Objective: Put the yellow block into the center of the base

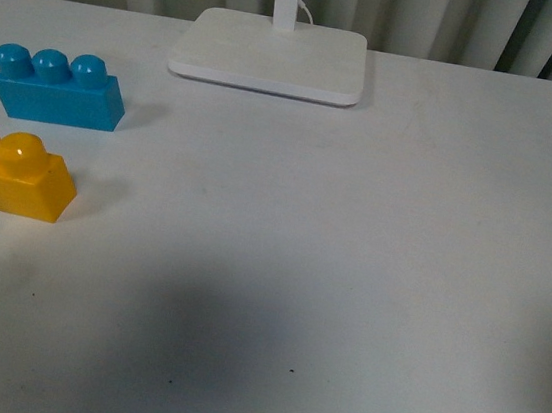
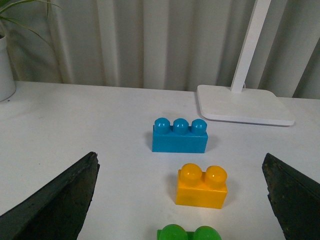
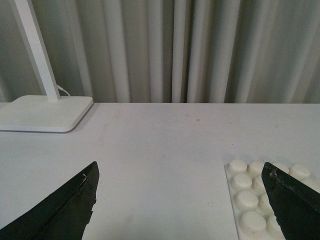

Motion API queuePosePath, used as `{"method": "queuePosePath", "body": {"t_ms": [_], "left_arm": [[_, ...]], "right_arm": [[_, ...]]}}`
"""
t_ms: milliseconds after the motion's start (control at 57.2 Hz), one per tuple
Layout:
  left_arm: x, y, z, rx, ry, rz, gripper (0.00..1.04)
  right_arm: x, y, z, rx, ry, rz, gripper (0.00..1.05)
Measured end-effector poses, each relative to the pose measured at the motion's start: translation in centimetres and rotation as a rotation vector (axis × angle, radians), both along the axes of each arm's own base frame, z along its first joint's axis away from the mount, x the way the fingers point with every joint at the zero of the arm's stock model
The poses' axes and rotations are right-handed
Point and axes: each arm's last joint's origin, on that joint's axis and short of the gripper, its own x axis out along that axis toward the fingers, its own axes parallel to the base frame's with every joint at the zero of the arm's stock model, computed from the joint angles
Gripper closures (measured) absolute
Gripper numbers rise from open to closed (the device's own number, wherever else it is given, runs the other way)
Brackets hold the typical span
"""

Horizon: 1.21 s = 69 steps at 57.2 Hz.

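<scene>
The yellow block (image 1: 16, 178) sits upright on the table (image 1: 348, 276) at my far left, just in front of the blue brick (image 1: 58, 94) and apart from it, with a green brick (image 2: 187, 234) nearer to me. The base (image 3: 250, 200) lies flat on my right side, partly hidden behind one finger (image 3: 295, 205). My left gripper (image 2: 179, 157) is spread wide and grasps nothing, with the yellow block showing between its fingers. My right gripper (image 3: 180, 167) is equally wide, empty, and touches nothing.
</scene>
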Motion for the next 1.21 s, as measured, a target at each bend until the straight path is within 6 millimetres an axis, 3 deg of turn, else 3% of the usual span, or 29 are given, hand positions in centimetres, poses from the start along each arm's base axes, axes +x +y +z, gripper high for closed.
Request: {"method": "queuePosePath", "body": {"t_ms": [909,1066,1206], "left_arm": [[0.0,0.0,0.0,0.000,0.000,0.000,0.06],[0.0,0.0,0.0,0.000,0.000,0.000,0.06],[0.0,0.0,0.0,0.000,0.000,0.000,0.06]], "right_arm": [[0.0,0.0,0.0,0.001,0.002,-0.001,0.09],[1.1,-0.6,0.9,0.049,0.284,0.006,0.09],[5.0,-3.4,4.2,0.036,0.468,-0.002,0.09]]}}
